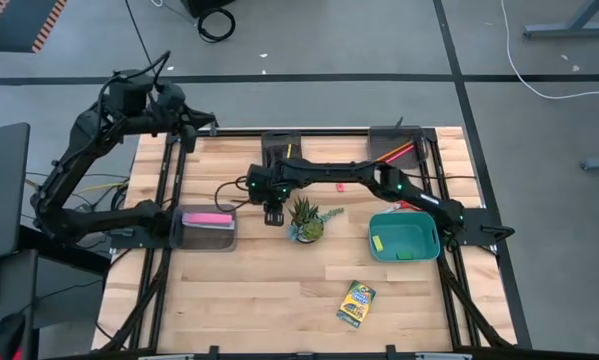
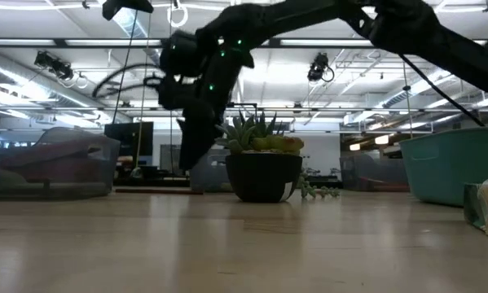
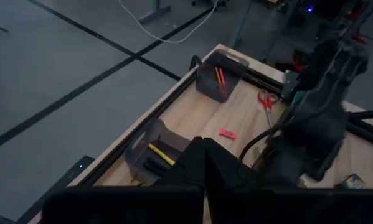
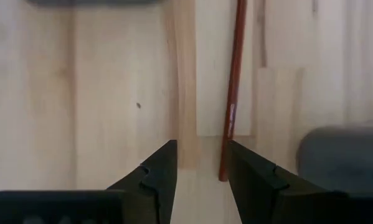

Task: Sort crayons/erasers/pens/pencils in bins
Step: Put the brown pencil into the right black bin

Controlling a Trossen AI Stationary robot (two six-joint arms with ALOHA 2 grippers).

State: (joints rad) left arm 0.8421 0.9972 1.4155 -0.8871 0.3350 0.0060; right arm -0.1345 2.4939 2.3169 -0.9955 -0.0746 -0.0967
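Observation:
My right gripper (image 4: pixel 202 177) is open and points steeply down, low over the middle of the table beside the potted plant (image 1: pixel 304 220). A red pencil (image 4: pixel 231 93) lies flat on the wood, its near end between the fingertips, close to one finger. My left gripper (image 3: pixel 203 163) is shut on nothing and hangs high over the far left corner (image 1: pixel 205 124). The dark bin (image 1: pixel 282 148) holds a yellow pen (image 3: pixel 161 154). A far grey bin (image 1: pixel 397 146) holds pencils. The teal bin (image 1: pixel 404 236) holds erasers. The crayon box (image 1: pixel 356 303) lies flat near the front edge.
A grey bin (image 1: pixel 207 226) with a long pink bar stands left of my right gripper (image 1: pixel 272 212). A red-pink eraser (image 1: pixel 341 186) lies under the right arm. Red-handled scissors (image 3: pixel 265 99) lie at the far side. The near half of the table has free room.

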